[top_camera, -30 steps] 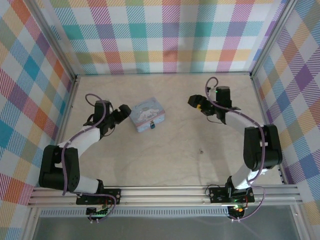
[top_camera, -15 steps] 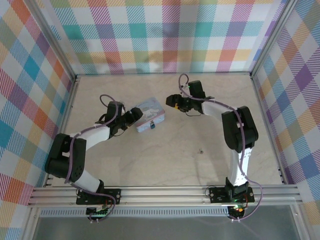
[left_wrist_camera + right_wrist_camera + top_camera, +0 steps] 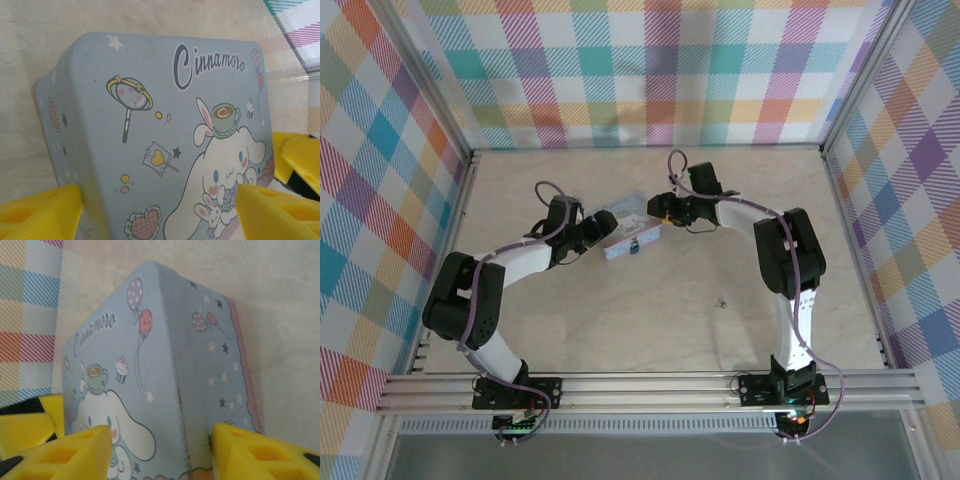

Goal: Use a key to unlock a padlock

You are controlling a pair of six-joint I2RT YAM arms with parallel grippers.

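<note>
The pale blue cartoon tin [image 3: 632, 222] sits mid-table, tilted between both grippers. The tiny dark-blue padlock [image 3: 633, 247] hangs at its near side. The key [image 3: 721, 300] is a grey speck on the bare table, well to the right and nearer the front. My left gripper [image 3: 597, 229] is open against the tin's left end; in the left wrist view its fingers [image 3: 40, 215] straddle the tin [image 3: 150, 125]. My right gripper [image 3: 659, 208] is open at the tin's far right corner, with the tin's edge [image 3: 175, 365] between its fingers [image 3: 65, 455].
Checked walls [image 3: 650, 70] close in the back and both sides of the beige table [image 3: 650, 340]. An aluminium rail [image 3: 650, 385] runs along the front. The right gripper's yellow finger [image 3: 297, 160] shows past the tin's right edge in the left wrist view.
Both arms have reached inward to the tin, the right one travelling far left. The tin has slid slightly right and turned, now tilted between the two grippers.
</note>
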